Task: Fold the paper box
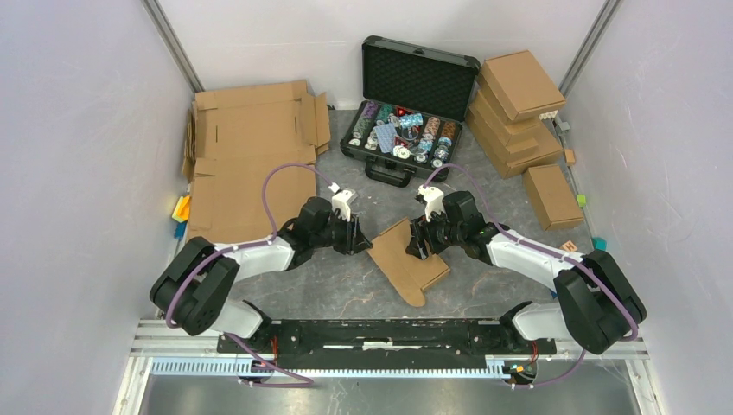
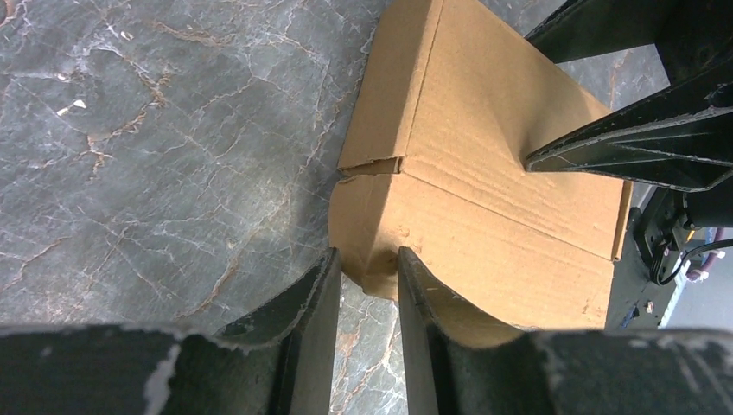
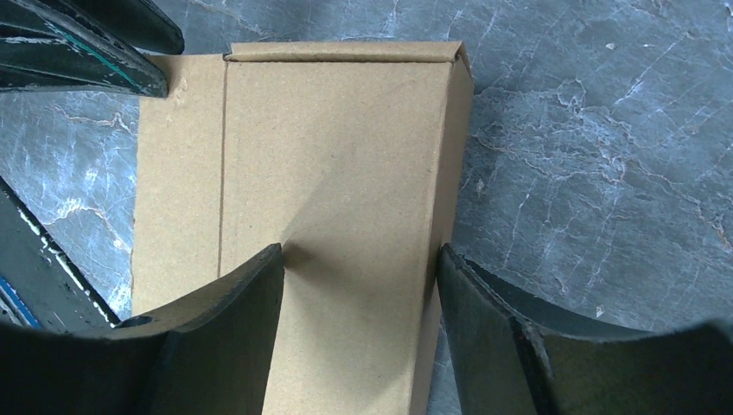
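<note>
Grey marbled table (image 1: 501, 199) carries flat corrugated cardboard sheets (image 1: 251, 130) far left (at least two, overlapping). Behind centre is one open black case (image 1: 415, 60) with a foam-lined lid, and far right a stack of closed brown boxes (image 1: 519, 112) with one single box (image 1: 551, 195) apart. One paper box (image 1: 406, 255), plain brown corrugated and partly folded along its creases, lies mid-table between the two end effectors. The left end effector (image 1: 359, 236) pinches a bent corner of it; the right end effector (image 1: 421, 242) is spread, one finger on the panel face, the other beside its folded edge.
</note>
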